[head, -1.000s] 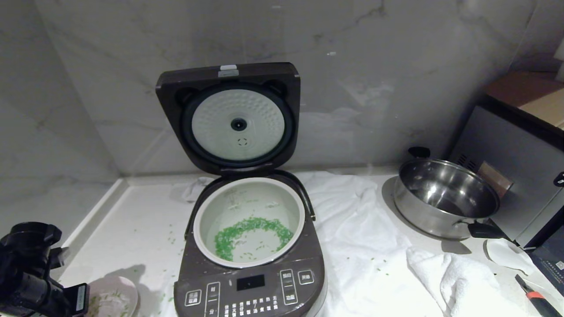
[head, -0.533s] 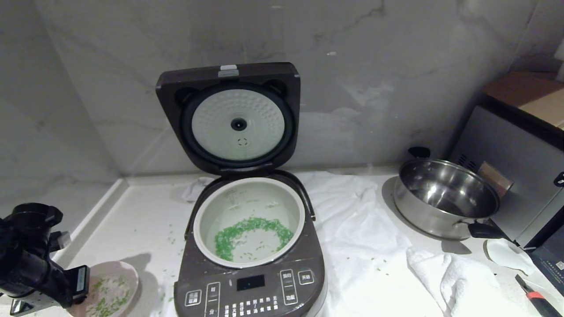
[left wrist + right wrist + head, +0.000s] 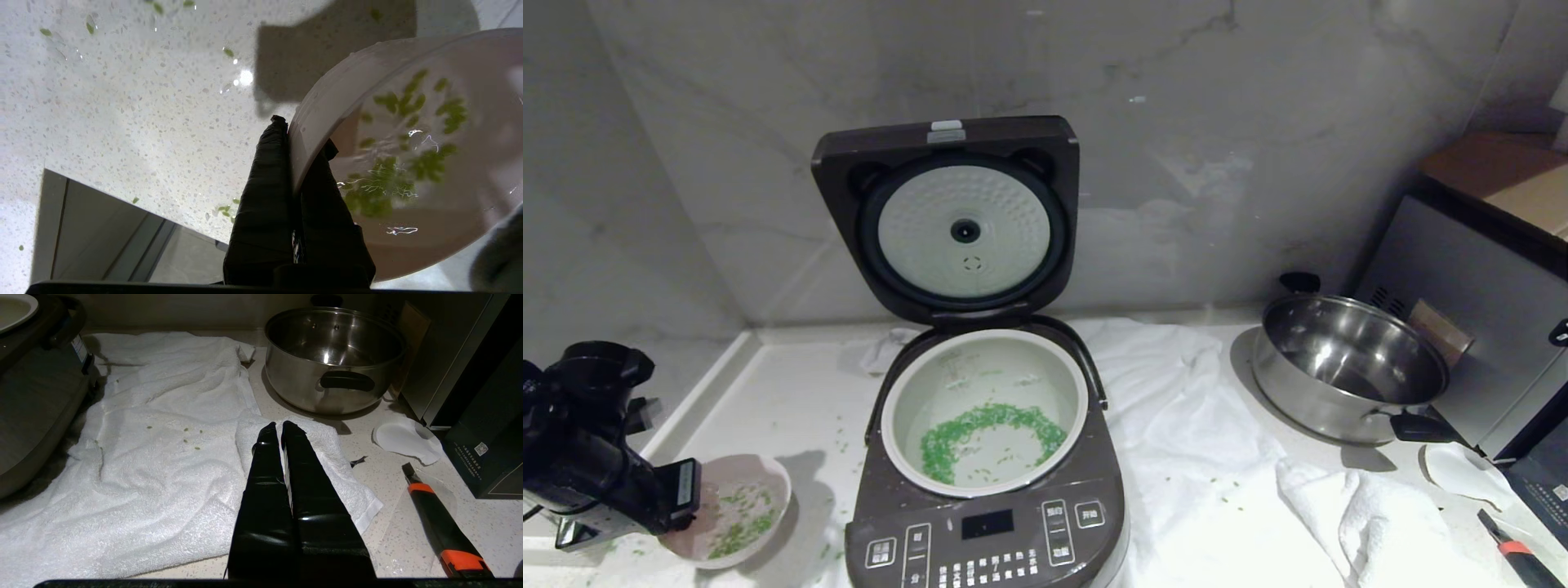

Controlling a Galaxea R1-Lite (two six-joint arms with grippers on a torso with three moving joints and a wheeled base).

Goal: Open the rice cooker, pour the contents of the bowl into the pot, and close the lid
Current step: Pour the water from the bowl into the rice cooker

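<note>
Left end effector [image 3: 300, 139] pinches bowl [image 3: 327, 102] rim.

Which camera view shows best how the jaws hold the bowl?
The left wrist view: the left gripper pinches the bowl by its rim. The head view shows the bowl whole, the grip hidden. The right wrist view misses it.

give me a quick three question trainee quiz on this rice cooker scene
1. True or false: the lid of the rice cooker stands open.
2. What does the left claw grip? A) steel pan B) bowl rim C) towel
3. Fill in: green bits lie in a ring inside the ___.

Key
1. True; its white dimpled underside faces forward.
2. B; its fingers pinch the rim of the bowl, which still holds some contents. The right claw is shut over the towel, holding nothing.
3. pot.
</note>
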